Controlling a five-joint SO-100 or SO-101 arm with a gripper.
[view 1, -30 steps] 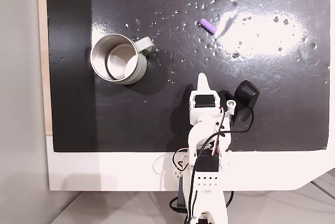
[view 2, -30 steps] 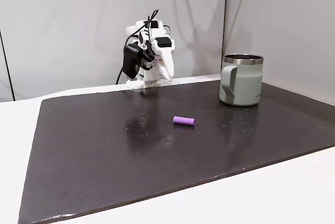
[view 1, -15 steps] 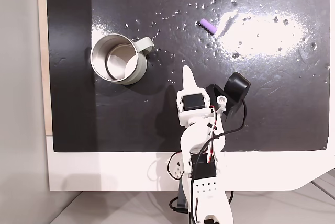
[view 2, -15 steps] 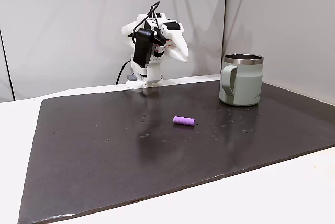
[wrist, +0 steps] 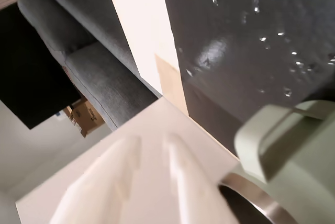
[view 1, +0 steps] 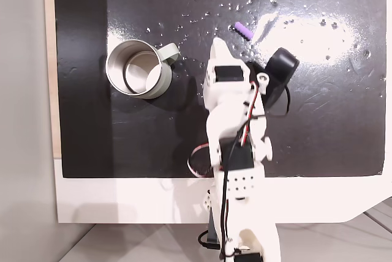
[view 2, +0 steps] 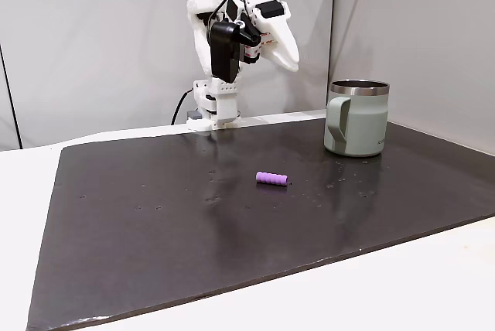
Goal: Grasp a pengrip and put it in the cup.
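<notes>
One claw (view 2: 290,59) hangs raised, its gap impossible to judge, while the wrist view cuts off the cup (wrist: 293,156).

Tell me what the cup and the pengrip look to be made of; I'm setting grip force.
The cup looks like metal: a shiny silvery rim and inner wall that reflects light, with a matte pale grey-green outer coat and handle, possibly painted. The pengrip looks like soft rubber or silicone: matte light purple with a ribbed surface, though hard plastic can't be ruled out.
</notes>
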